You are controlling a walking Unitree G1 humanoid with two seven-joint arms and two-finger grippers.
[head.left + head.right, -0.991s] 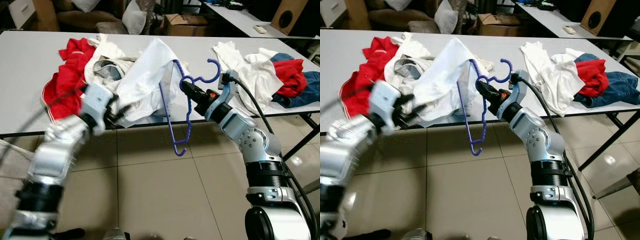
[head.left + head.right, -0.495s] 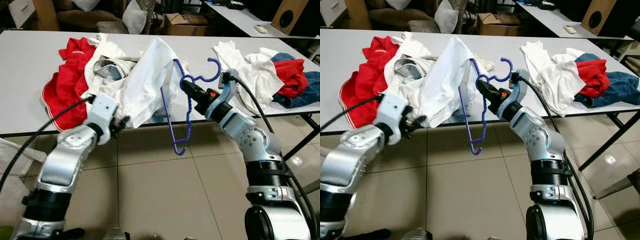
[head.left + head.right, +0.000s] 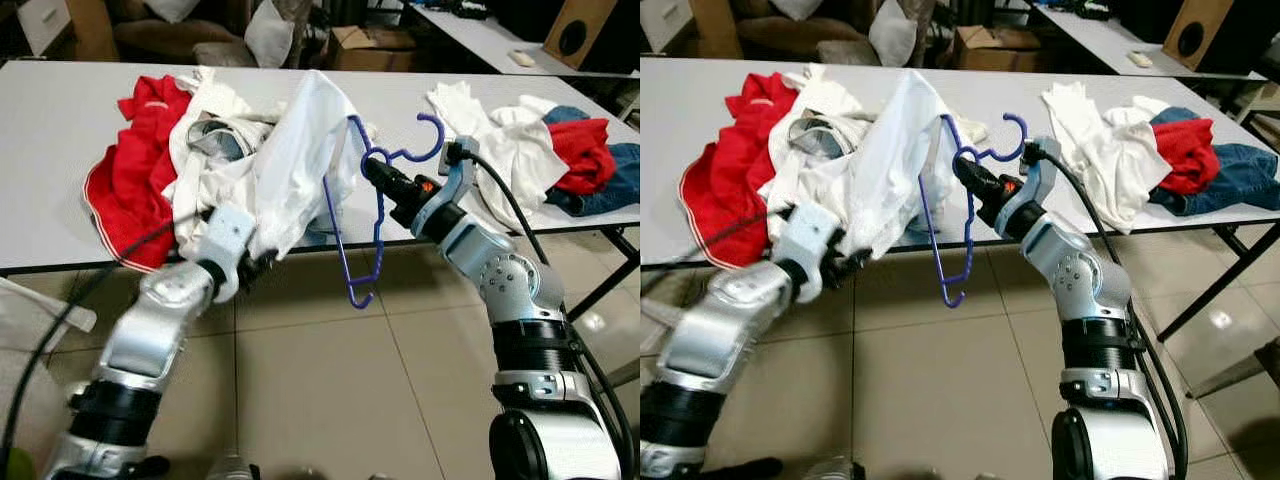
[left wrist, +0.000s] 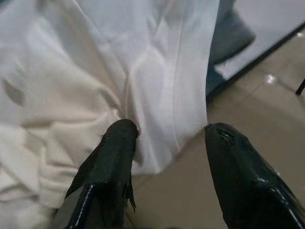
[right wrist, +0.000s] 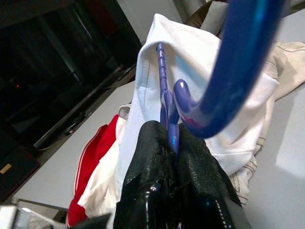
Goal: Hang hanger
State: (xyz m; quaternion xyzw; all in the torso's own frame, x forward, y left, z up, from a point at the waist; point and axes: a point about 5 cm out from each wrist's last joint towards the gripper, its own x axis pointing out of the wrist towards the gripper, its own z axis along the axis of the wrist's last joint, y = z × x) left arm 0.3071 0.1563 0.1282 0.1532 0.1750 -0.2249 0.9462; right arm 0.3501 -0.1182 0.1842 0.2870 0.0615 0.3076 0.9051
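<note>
Plastic, light and stiff, the blue hanger (image 3: 362,215) is clenched near its hook by the right tool (image 3: 372,172); limp white shirt (image 3: 300,150) hangs just ahead of the released left tool (image 4: 164,143).

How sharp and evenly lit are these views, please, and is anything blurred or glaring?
Left and right eye views: sharp, evenly lit, a small glare spot on the floor tiles. Left wrist view: soft, the white garment smeared. Right wrist view: the blue hanger close and out of focus, the background dark.
</note>
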